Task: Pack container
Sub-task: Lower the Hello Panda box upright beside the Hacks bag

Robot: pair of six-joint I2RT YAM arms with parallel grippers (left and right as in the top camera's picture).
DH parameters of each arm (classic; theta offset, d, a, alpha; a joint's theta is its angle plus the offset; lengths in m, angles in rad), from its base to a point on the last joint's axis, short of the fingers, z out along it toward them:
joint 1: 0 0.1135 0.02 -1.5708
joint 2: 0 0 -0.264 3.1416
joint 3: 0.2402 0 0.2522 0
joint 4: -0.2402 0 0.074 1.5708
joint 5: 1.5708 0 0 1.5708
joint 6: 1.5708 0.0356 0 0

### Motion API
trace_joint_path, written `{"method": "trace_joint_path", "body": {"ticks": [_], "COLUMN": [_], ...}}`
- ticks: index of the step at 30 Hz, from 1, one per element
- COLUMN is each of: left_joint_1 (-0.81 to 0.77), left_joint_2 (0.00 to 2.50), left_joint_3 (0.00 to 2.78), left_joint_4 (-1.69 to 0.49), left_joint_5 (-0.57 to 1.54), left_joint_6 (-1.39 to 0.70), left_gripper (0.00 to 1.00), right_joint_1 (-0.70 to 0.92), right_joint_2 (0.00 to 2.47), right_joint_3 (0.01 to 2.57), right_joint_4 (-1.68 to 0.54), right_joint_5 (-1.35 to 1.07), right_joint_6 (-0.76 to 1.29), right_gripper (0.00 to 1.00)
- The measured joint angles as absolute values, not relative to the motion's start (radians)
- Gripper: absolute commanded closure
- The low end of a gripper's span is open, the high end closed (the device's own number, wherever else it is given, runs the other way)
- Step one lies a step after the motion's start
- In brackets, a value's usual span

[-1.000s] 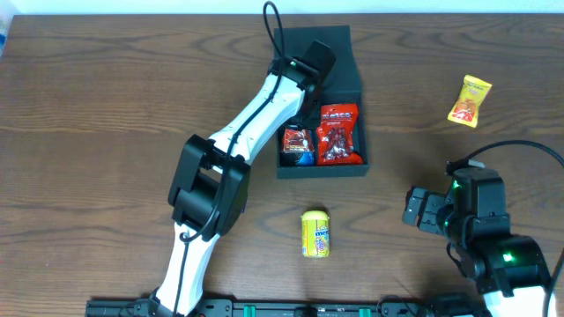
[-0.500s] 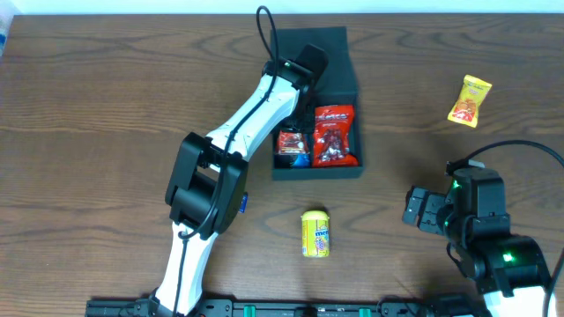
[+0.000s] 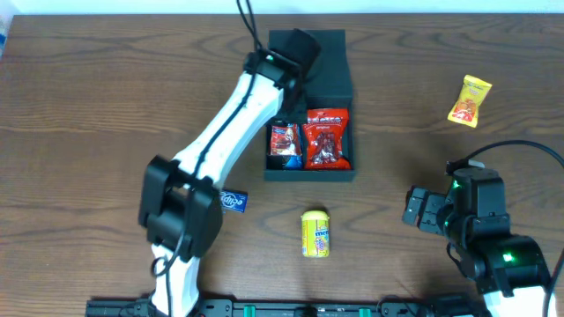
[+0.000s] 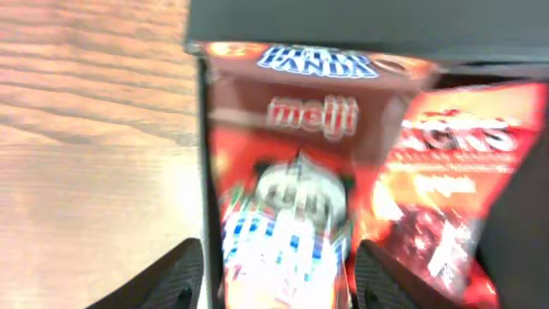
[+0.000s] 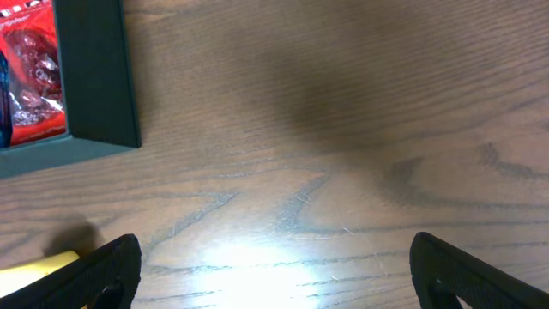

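The container [image 3: 343,81] is a dark square box with its flap lid open at the back. Inside lie a red-and-blue Meiji packet [image 3: 284,143] and a red packet [image 3: 326,139]. My left gripper [image 3: 293,53] hangs over the box's back left part. In the left wrist view its fingers [image 4: 276,279] are spread, one outside the left wall [image 4: 204,154] and one inside, with the Meiji packet [image 4: 300,129] between them. My right gripper [image 3: 421,210] is open and empty over bare table [image 5: 287,275].
A yellow can [image 3: 315,233] lies in front of the box. A small blue packet [image 3: 233,202] lies by my left arm. A yellow-orange packet [image 3: 468,100] lies at the far right. The box's corner [image 5: 94,86] shows in the right wrist view.
My left arm swung left and the container slid left with it. The small blue packet came into view beside the arm. The right arm has not moved.
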State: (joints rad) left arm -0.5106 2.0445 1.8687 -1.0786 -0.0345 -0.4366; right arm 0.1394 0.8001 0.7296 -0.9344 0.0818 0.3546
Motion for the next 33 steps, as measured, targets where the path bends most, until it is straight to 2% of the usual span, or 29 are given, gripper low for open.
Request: {"method": "trace_joint_path", "body": {"ticks": [6,14,20,33], "left_joint_1": [-0.514,-0.563,-0.565,-0.565], "left_joint_2": [2.010,2.018,2.043,2.046], "left_joint_3": [1.869,1.869,1.856,1.733], "left_joint_4": [-1.106,-1.088,-1.077,-0.966], "left_joint_5": [-0.038,-0.042,-0.071,-0.118], "left_joint_6": [-0.438,-0.440,-0.440,-0.445], "left_gripper": [0.22,0.14,0.04,0.03], "right_joint_1": [0.139,0.139,0.139,0.139], "right_joint_2": [0.800,0.800,0.800,0.800], "right_joint_3": [0.730,0.730,0.730,0.730], "right_joint_4": [-0.934,-0.934,-0.934,-0.935], "right_joint_5": [0.081,0.081,0.081,0.081], "right_joint_6": [0.355,0.355,0.355,0.355], "right_gripper": [0.01,0.01,0.01,0.01]}}
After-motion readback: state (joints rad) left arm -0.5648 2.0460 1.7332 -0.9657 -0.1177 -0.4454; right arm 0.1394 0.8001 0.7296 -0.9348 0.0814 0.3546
